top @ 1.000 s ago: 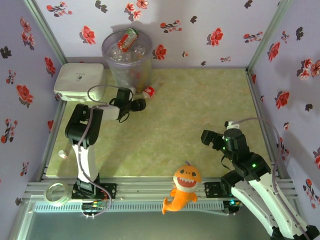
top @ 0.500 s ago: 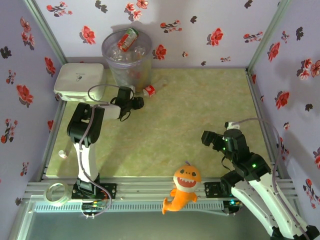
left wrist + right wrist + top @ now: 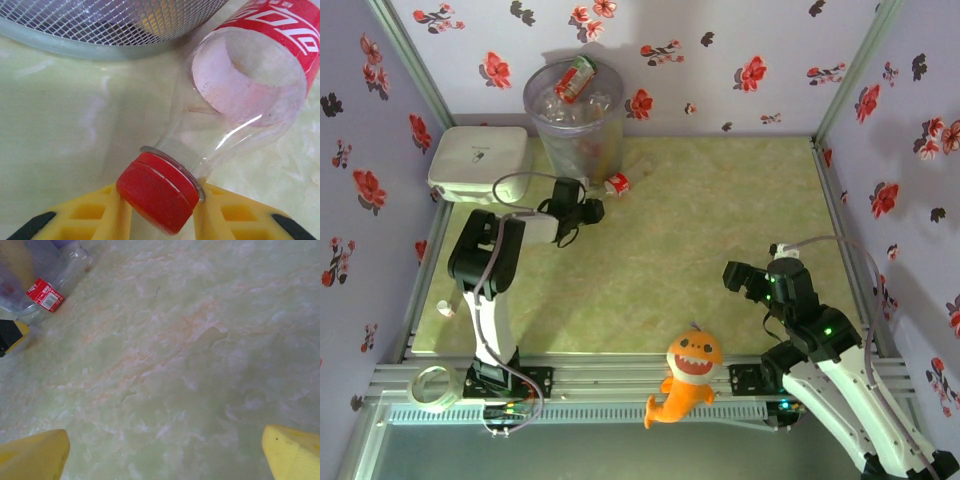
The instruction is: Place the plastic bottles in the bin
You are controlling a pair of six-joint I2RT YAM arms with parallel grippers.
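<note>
A clear plastic bottle (image 3: 250,85) with a red label and a red cap (image 3: 157,192) lies on the floor beside the foot of the bin (image 3: 100,25). My left gripper (image 3: 160,210) is shut on the cap, one yellow finger on each side. From above, this bottle (image 3: 618,182) lies just right of the tall grey bin (image 3: 548,138), with the left gripper (image 3: 592,208) at its near end. Several bottles (image 3: 575,80) sit inside the bin. My right gripper (image 3: 745,278) stands open and empty over bare floor at the near right, also seen as the right gripper (image 3: 165,455).
A flat white box (image 3: 478,158) lies left of the bin. An orange plush shark (image 3: 688,375) sits at the front rail, and a tape roll (image 3: 432,388) at the front left. Flowered walls close in three sides. The red label (image 3: 46,295) appears far off in the right wrist view.
My left gripper has closed on the bottle's cap and shifted slightly, nudging the bottle a little. The right arm has not moved.
</note>
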